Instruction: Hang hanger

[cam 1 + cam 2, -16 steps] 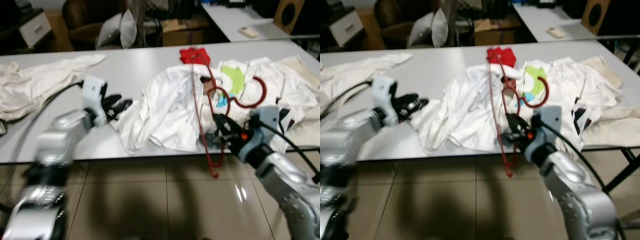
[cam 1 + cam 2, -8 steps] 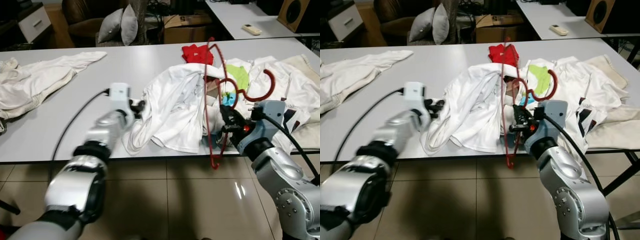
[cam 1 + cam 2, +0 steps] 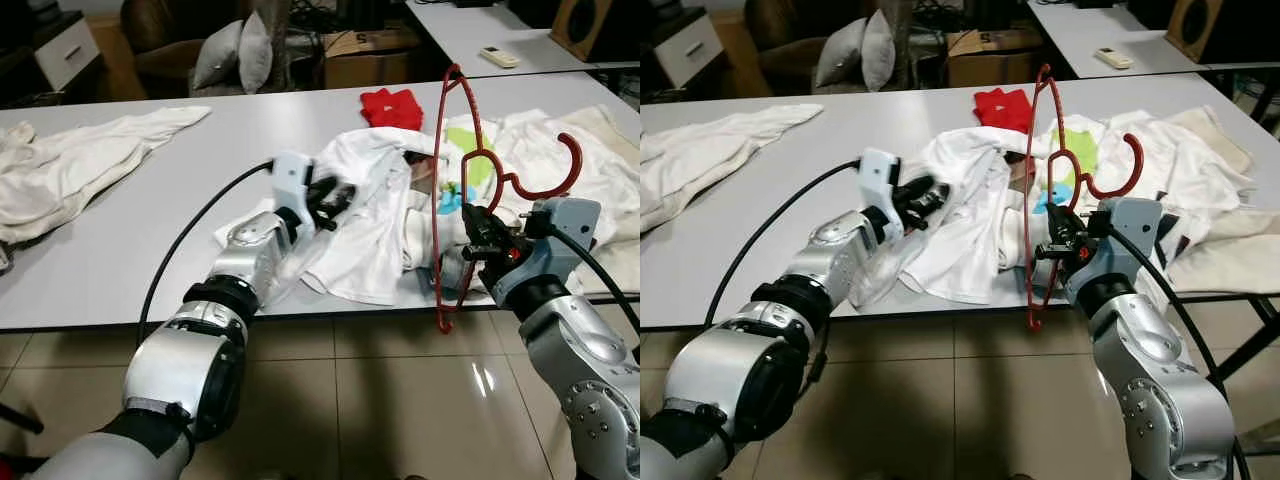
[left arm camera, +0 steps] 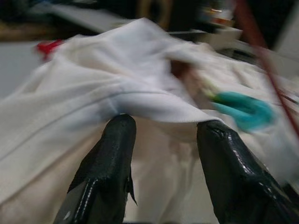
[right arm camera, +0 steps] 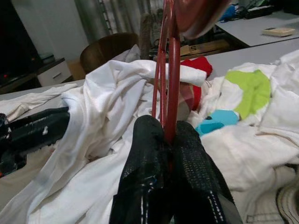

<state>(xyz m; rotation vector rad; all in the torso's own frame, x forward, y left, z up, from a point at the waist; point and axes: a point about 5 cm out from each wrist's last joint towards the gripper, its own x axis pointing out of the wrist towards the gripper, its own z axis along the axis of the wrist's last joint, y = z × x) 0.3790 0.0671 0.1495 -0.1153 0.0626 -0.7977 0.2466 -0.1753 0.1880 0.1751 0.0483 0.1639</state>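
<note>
Left gripper (image 3: 335, 197) now over shirt (image 3: 365, 225)

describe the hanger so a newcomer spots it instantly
On the long grey table, look to the heap of white clothes at its right end. The red hanger stands upright at the near edge, pinched in the right claw; nothing else there is thin red wire.

A room in a lived-in home or home office. A long grey desk (image 3: 150, 230) strewn with white garments (image 3: 370, 210) stands on a glossy tiled floor (image 3: 330, 400). Beyond the left end effector (image 3: 330, 197), a brown armchair (image 3: 165, 30) holds grey cushions (image 3: 235, 50), near a cardboard box (image 3: 365, 55). Beyond the right end effector (image 3: 478, 238), a second desk (image 3: 470, 25) carries a remote control (image 3: 497, 57) beside a wooden speaker (image 3: 590, 22).
</note>
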